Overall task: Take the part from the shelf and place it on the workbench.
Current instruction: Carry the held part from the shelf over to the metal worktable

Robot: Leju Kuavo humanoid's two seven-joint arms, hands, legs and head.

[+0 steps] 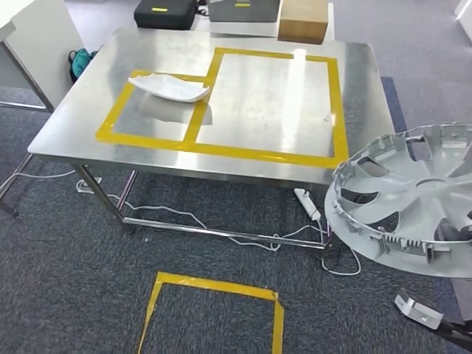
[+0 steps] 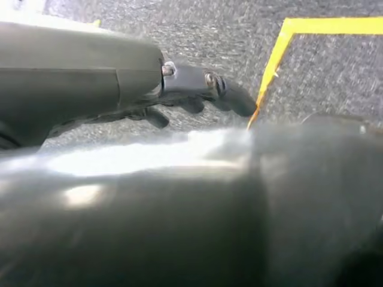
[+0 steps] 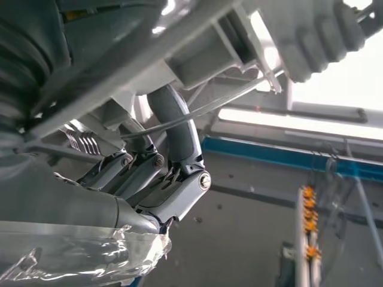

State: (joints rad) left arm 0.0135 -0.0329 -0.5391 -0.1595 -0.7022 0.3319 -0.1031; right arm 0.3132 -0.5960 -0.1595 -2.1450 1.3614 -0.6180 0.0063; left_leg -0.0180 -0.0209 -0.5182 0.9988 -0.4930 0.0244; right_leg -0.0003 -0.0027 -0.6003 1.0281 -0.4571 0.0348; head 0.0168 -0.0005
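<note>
— Where do we see the part?

— The silver wheel cover hangs tilted at the right of our head view, off the tabletop and over the grey carpet. The right robot hand has its fingers curled around the cover's ribbed rim, clamped on it.

— And the left robot hand?

— It hangs above the carpet, dark fingers together, nothing in them.

— What do we count on the steel tabletop?

— One white curved part in the smaller of two yellow-taped boxes. Beyond the far edge lie one black case, one grey case and one cardboard box. One more taped square marks the carpet, with white cables under the tabletop.
</note>
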